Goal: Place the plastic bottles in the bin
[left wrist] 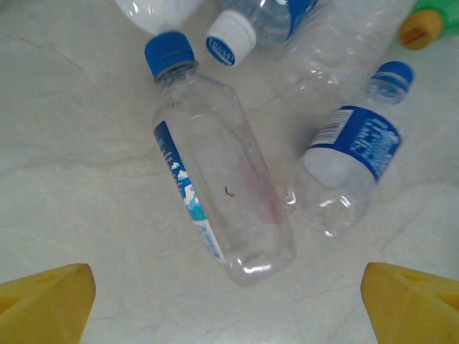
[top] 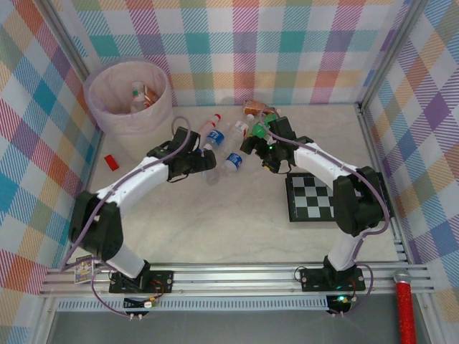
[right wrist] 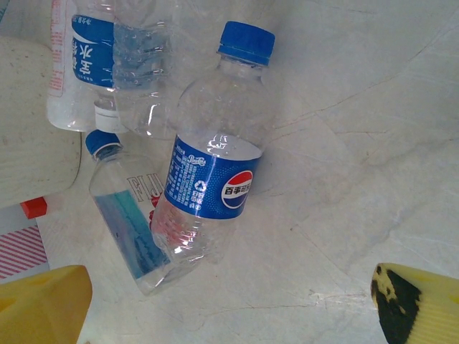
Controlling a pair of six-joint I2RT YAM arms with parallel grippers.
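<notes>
Several plastic bottles lie in a cluster at mid-table. A clear square bottle with a blue cap (left wrist: 215, 179) lies just ahead of my left gripper (left wrist: 229, 308), which is open with nothing between its yellow fingertips (left wrist: 46, 304). Beside it lies a blue-labelled bottle (left wrist: 348, 165). My right gripper (right wrist: 229, 308) is open too, above bare table, with the same blue-labelled bottle (right wrist: 215, 165) and the square one (right wrist: 133, 222) ahead of it. From above, the left gripper (top: 206, 162) and right gripper (top: 252, 147) face each other across the bottles (top: 233, 163). The bin (top: 107, 115) stands far left with bottles inside (top: 140, 97).
A green bottle (top: 259, 129) and a brown-wrapped one (top: 254, 109) lie behind the right gripper. A small red block (top: 110, 162) sits just in front of the bin's foot. A checkerboard (top: 310, 198) lies at the right. Checked walls enclose the table.
</notes>
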